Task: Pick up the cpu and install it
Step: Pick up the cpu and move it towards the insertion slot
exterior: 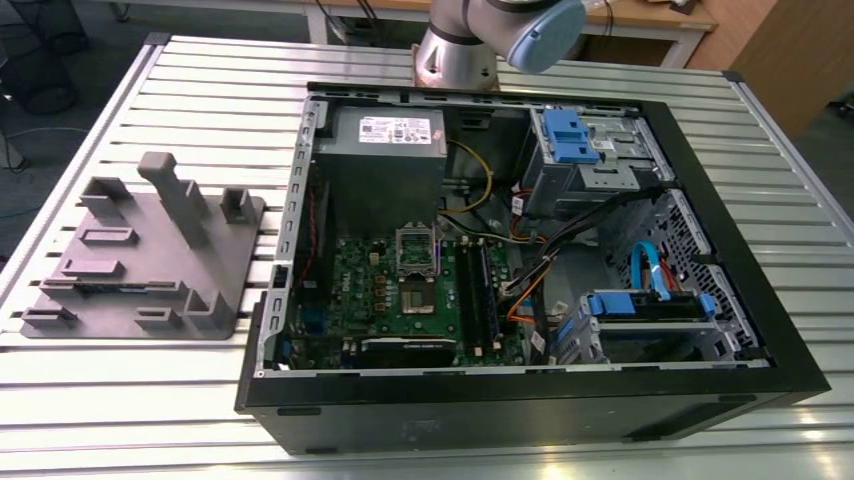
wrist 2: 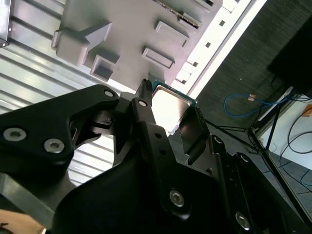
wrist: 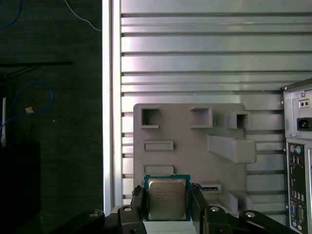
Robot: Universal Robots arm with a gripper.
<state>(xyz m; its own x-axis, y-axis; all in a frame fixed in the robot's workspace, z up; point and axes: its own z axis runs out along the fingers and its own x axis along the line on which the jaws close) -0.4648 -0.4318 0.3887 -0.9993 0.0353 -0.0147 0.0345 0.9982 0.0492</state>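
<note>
Largest first: the table lies far beyond the gripper, and the open case, with its green board, stands off to one side of it. Straight beyond the tips, well apart from them, sits the grey fixture. The gripper is closed to the chip's width, its fingers pressing two opposite edges of the cpu. The cpu hangs between them, metal top towards the first wrist view (square, so no long axis). We judge the pick done and the install not yet.
</note>
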